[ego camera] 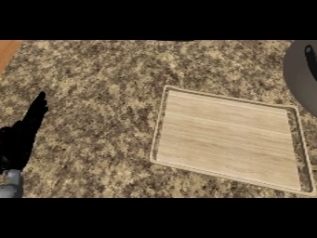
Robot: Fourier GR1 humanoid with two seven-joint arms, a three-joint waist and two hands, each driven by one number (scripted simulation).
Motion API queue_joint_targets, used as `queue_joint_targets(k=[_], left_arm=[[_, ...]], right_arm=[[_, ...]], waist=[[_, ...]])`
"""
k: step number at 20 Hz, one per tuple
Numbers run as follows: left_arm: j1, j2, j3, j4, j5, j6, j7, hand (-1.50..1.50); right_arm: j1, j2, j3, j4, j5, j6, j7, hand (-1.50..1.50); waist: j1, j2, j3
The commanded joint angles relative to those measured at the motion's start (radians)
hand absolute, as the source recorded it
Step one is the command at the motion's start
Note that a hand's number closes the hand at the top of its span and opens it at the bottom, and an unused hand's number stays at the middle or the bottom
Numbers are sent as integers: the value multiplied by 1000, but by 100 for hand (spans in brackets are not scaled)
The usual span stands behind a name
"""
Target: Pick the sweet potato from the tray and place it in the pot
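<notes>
Speckled brown-and-grey stone makes up the desk [99,69], with a strip of orange wood at its far left corner. The left robot hand [22,135] shows low at the left edge of the head view, black, with its fingers straight and pointing up and away from the robot; it holds nothing and rests apart from everything else. Well to the right of this robot hand lies the tray [158,139], a pale wooden square with a raised rim, flat on the desk. Its inner surface shows only bare wood grain. Farther right again, and a little beyond the tray's far corner, the grey pot [299,79] is cut off by the view's edge, a dark curved part, perhaps a handle, lying across it. The sweet potato cannot be seen in this view; whether it sits inside the pot cannot be told from here.
</notes>
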Motion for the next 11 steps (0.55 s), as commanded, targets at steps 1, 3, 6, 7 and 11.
queue_joint_targets(k=[1, 3, 6, 7, 11], left_arm=[[39, -12, -2, -9, -8, 10, -11, 0], [9, -10, 2, 3, -15, 14, 5, 0], [19, 14, 34, 9, -2, -6, -3, 0], [11, -8, 35, 24, -5, 14, -4, 0], [24, 23, 54, -12, 6, -20, 33, 0]], right_arm=[[21, -43, -64, 21, -75, 101, -61, -150], [33, -23, -74, 34, -89, 102, -82, -150], [45, -47, -90, 31, -123, 177, -94, -150], [98, -49, -112, 25, -154, 211, -144, -150], [177, -49, -143, 14, -210, 242, -193, -150]], waist=[[-12, -7, -2], [-13, -5, -2], [-31, -15, -4], [-46, -20, -4], [-55, -25, -5]])
